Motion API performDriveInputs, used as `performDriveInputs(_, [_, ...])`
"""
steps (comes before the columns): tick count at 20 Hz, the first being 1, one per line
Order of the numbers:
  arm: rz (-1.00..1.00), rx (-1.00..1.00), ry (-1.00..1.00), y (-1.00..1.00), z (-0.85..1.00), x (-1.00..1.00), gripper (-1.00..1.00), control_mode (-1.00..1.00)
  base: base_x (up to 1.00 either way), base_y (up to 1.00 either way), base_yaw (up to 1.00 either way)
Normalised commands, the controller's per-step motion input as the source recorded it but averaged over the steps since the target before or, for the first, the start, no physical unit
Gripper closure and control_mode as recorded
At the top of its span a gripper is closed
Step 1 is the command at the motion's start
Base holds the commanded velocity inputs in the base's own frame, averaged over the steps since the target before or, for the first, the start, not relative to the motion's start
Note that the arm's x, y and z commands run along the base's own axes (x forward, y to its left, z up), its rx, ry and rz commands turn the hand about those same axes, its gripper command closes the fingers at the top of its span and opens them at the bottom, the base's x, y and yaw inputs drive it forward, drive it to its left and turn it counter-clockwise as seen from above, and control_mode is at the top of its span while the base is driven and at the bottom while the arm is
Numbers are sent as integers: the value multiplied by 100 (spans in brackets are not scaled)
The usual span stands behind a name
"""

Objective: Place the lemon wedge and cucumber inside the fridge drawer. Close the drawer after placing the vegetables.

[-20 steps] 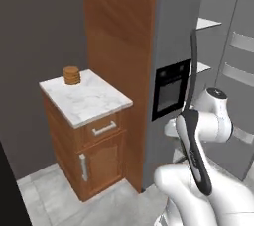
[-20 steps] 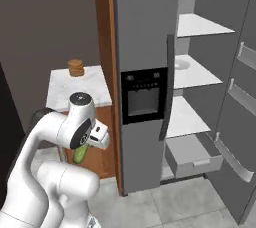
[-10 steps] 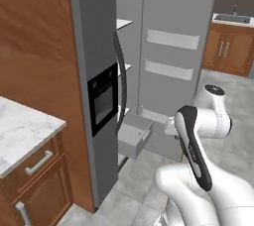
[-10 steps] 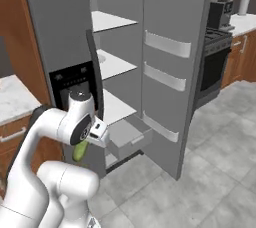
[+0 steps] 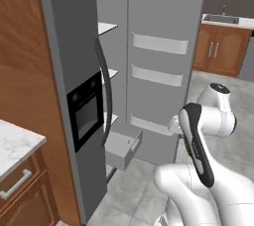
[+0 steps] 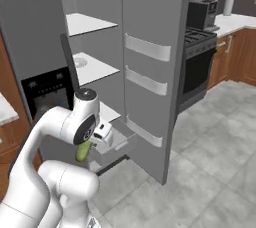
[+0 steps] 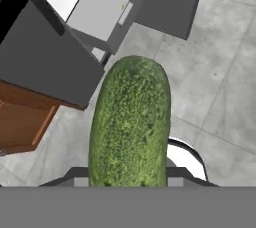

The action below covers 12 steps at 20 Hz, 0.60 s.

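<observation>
The gripper (image 6: 90, 144) pinches the cucumber (image 7: 131, 124) and carries it toward the open drawer (image 7: 100, 13), up at eleven o'clock in the hand view, where the lemon wedge (image 7: 123, 6) seems to lie already, so next comes lowering it in.

1. I see the fridge drawer (image 5: 121, 145) pulled out at the fridge bottom, lemon wedge (image 5: 130, 142) lying inside it.
2. White shelves (image 6: 90, 69) above.
3. Grey tiled floor (image 6: 210, 162) under the fridge.
</observation>
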Motion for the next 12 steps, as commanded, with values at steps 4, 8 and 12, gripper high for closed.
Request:
performDriveInputs(4, [0,0,0,0,0,0,100,100,76,-7,0])
performDriveInputs(8, [0,0,0,0,0,0,100,100,72,4,8])
performDriveInputs(12, [0,0,0,0,0,0,100,100,82,11,24])
